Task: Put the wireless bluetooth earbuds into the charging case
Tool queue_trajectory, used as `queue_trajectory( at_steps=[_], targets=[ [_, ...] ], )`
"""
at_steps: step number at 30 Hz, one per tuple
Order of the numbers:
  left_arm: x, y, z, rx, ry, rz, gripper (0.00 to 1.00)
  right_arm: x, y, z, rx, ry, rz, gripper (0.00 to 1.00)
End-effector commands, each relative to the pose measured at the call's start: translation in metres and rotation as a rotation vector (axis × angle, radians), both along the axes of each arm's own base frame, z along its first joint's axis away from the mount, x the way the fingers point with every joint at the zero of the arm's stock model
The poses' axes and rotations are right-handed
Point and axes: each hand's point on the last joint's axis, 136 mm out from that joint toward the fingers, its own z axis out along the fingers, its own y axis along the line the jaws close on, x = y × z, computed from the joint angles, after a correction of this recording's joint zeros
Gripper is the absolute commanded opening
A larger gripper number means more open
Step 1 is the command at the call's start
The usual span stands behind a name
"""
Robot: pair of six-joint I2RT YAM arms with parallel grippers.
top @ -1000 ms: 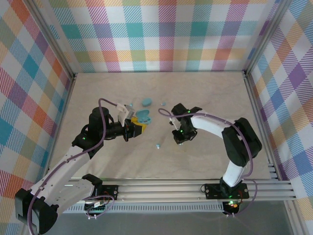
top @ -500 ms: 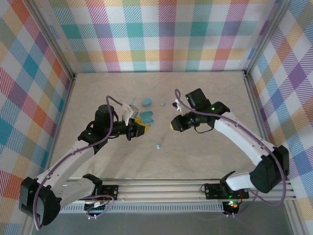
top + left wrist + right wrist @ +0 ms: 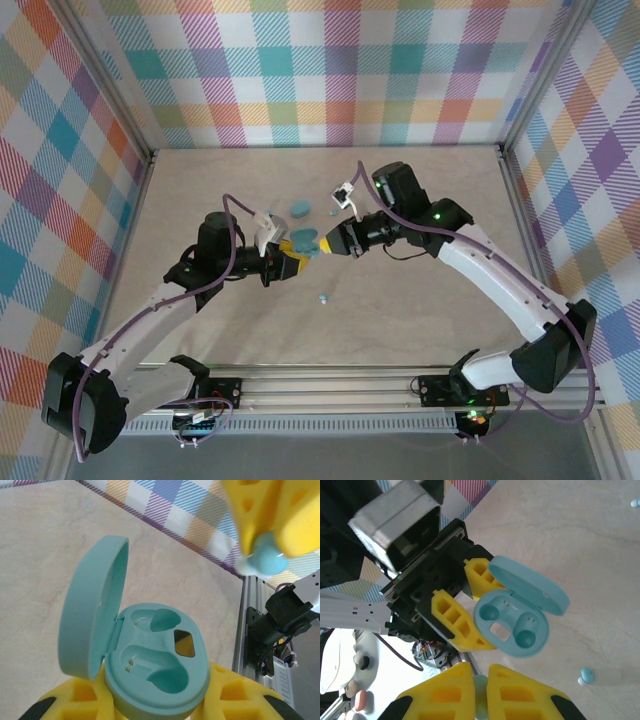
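My left gripper (image 3: pixel 289 263) is shut on the base of an open teal charging case (image 3: pixel 304 241), held off the table. In the left wrist view the case (image 3: pixel 157 665) has its lid (image 3: pixel 90 610) swung up to the left, and both sockets are empty. Just right of the case, my right gripper (image 3: pixel 334 243) is shut on a pale teal earbud (image 3: pixel 481 696) pinched between its yellow fingers (image 3: pixel 522 695). The same earbud (image 3: pixel 267 560) hangs above the case in the left wrist view. In the right wrist view the open case (image 3: pixel 512 622) lies just ahead of the fingertips.
A loose earbud (image 3: pixel 323 298) lies on the table in front of the grippers, seen again as earbud (image 3: pixel 586 676). A closed teal case (image 3: pixel 298 208) and another earbud (image 3: pixel 334 212) lie behind them. Checked walls enclose the beige table (image 3: pixel 430 300).
The right gripper lifted from the table right of centre and swung left, ending beside the open case with the earbud pinched. The left gripper shifted the case slightly right.
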Motion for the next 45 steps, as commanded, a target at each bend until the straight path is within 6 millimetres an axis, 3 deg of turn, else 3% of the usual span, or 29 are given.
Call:
queue_trajectory(
  at_steps=[1,8,14,22,36,45],
  targets=[
    [-0.002,-0.004,0.016,-0.043,-0.089,-0.049,0.0,-0.001,0.013,0.009,0.05,0.015,0.032,0.09],
    [-0.004,-0.004,0.019,-0.051,-0.097,-0.056,0.0,0.001,0.021,0.001,0.05,0.034,0.036,0.09],
    [-0.008,-0.003,0.018,-0.051,-0.097,-0.057,0.0,0.002,0.026,0.007,0.069,0.024,0.045,0.09],
    [-0.013,-0.004,0.022,-0.068,-0.093,-0.084,0.0,0.006,0.026,-0.008,0.028,0.023,0.043,0.09],
    [-0.019,-0.008,0.026,-0.082,-0.103,-0.119,0.0,0.009,0.034,-0.006,0.031,0.03,0.08,0.1],
    [-0.02,-0.008,0.028,-0.087,-0.106,-0.127,0.0,-0.004,0.024,-0.032,-0.058,0.093,0.119,0.15]
  ],
)
